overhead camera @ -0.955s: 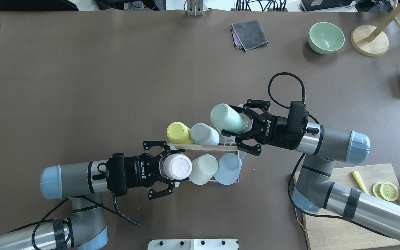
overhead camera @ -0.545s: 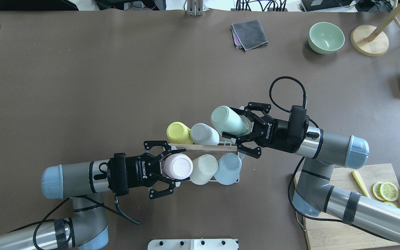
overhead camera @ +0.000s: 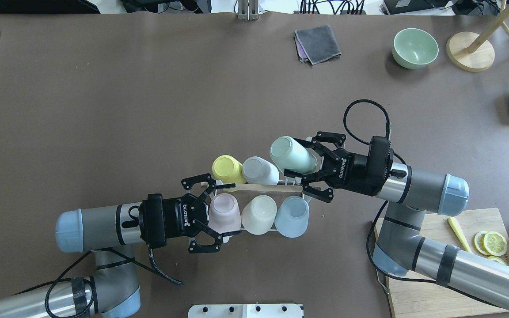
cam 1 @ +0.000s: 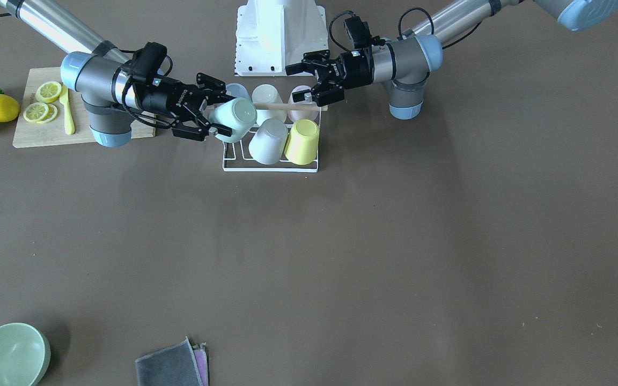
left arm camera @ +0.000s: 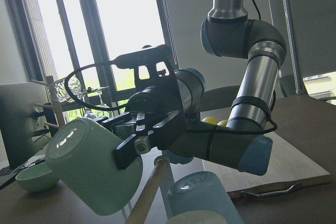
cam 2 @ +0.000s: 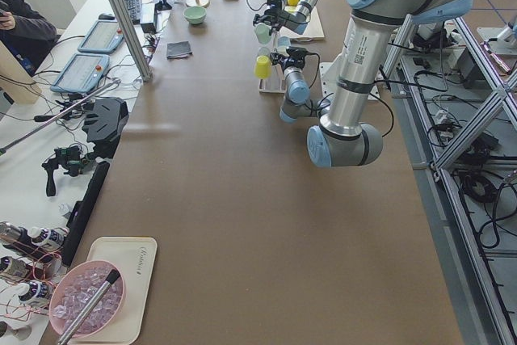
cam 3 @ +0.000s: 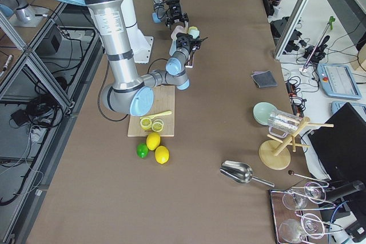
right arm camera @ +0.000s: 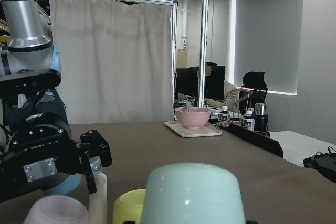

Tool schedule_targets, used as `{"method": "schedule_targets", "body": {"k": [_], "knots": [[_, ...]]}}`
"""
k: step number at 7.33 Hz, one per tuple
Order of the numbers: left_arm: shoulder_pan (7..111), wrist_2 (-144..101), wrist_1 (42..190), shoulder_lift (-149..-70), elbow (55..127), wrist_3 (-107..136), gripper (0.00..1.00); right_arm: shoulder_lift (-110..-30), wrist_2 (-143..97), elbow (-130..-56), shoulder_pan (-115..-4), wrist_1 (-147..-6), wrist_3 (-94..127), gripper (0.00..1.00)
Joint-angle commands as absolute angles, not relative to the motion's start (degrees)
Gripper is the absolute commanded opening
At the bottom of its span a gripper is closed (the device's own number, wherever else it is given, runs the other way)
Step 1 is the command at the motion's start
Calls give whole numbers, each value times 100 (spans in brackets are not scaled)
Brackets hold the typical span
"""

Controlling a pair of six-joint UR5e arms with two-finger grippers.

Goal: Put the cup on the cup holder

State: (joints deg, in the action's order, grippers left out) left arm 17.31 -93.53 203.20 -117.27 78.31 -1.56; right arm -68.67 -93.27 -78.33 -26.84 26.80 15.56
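Hovering over the empty end slot of the small white wire cup holder (cam 1: 269, 170), right next to the upturned grey cup (overhead camera: 260, 171) racked on it, the smooth mint-green cup (overhead camera: 292, 154) was clamped near its mouth by the right gripper (overhead camera: 299, 157). Biggest worry imo: the rim snags a prong or clips the holder's light wooden rod handle (overhead camera: 259, 187) going down, and that flimsy rack skids or tips with five cups on it. The cup's long axis sat tilted, base up and away from the holder, mouth angled down toward it. Left gripper (overhead camera: 220, 212) had its fingers spread either side of the pale pink cup (overhead camera: 228, 206) at the holder's opposite end; couldn't tell if they were squeezing it
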Motion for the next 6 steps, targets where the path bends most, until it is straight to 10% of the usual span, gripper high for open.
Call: {"method": "schedule_targets", "body": {"k": [1,2,3,6], "knots": [[1731,-9352,20320,-11725,7831,-149,99,-6917,-9334,-7840,-2672,2681,1564,39],[1731,-9352,20320,-11733,7840,-158,99,-6917,-9325,-7840,-2654,2681,1582,47],[1731,-9352,20320,-11725,7840,-150,99,-6917,-9325,-7840,-2646,2681,1591,99],[1871,-9413,19439,-11655,8521,-141,99,-7022,-9325,-7954,-2672,2681,1626,100]]}}
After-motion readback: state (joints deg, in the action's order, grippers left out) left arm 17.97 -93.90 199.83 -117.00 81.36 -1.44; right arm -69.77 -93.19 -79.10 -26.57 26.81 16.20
